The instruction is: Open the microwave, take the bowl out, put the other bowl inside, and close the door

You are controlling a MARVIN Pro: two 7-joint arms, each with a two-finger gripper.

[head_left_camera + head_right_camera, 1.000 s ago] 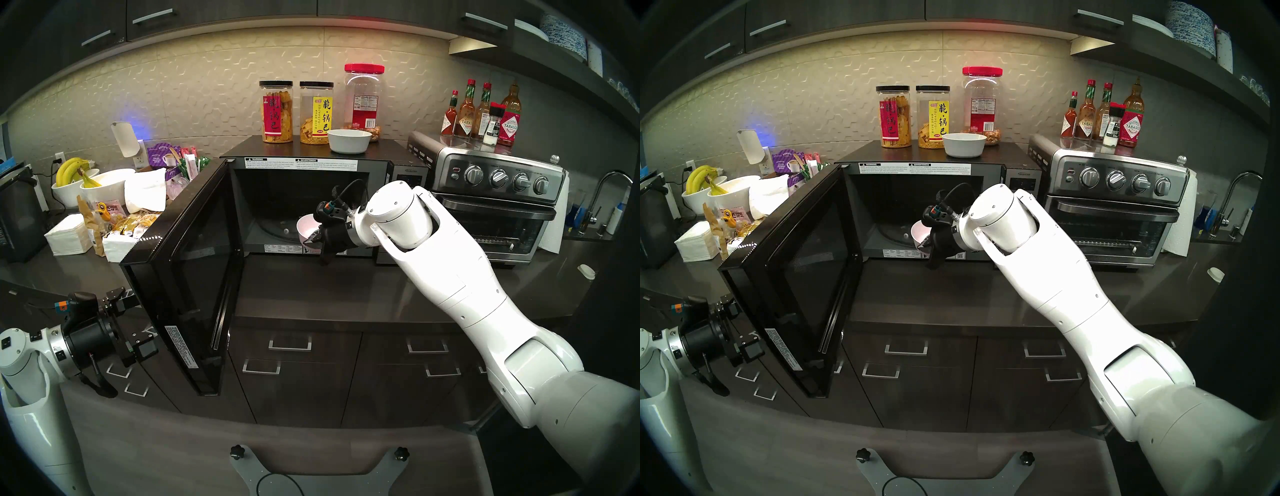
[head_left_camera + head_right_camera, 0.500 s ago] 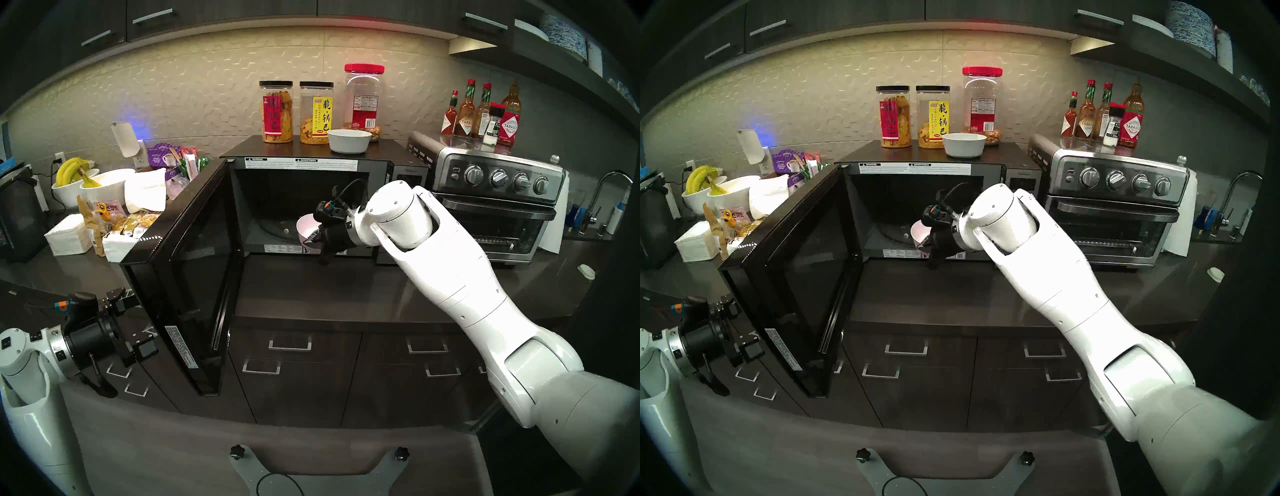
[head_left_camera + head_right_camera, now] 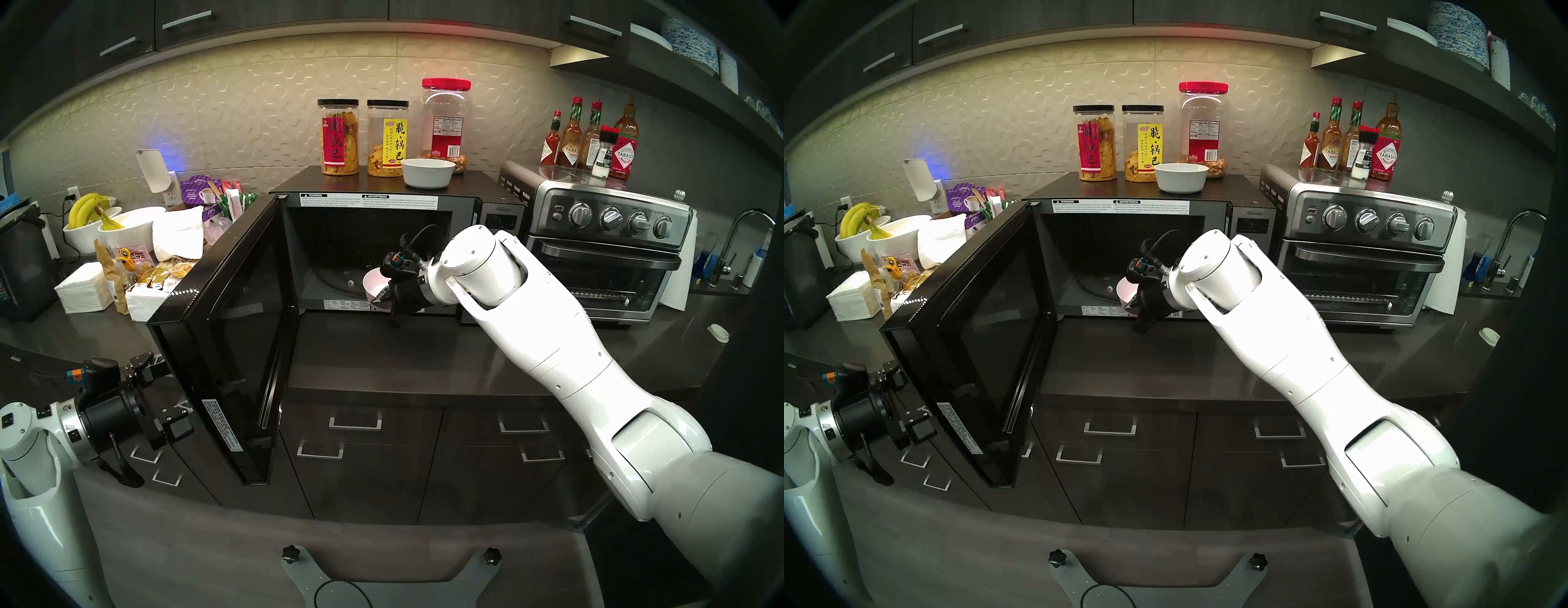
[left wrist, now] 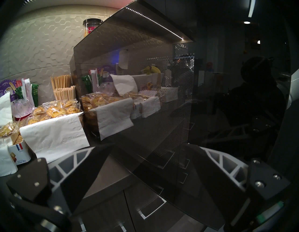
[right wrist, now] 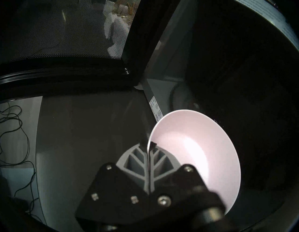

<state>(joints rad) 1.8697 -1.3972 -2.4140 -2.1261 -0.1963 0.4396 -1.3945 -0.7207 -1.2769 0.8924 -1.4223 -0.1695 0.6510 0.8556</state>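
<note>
The microwave (image 3: 382, 237) sits on the dark table (image 3: 424, 361) with its door (image 3: 237, 335) swung wide open to the left. The inside is dark, and the glass plate (image 3: 335, 282) on its floor has nothing on it.

The right fingers (image 5: 149, 145) are pressed together on the rim of the pink bowl (image 5: 194, 153), pinching it. The pink bowl hangs tipped on its side, right at the front opening of the microwave, just above the bottom edge. From the head view, the pink bowl (image 3: 375, 286) has its open side toward the right gripper.

The white bowl (image 3: 427, 172) stands upright on top of the microwave, near the front of the jars (image 3: 339, 138). It is well apart from the pink bowl.

The left fingers (image 4: 145, 178) are spread apart and hold nothing. They wait low on the left, just behind the open door, and I cannot tell if they touch it.

A toaster oven (image 3: 606, 254) stands to the right of the microwave. Bananas (image 3: 89, 208) and snacks lie on the table to the left
</note>
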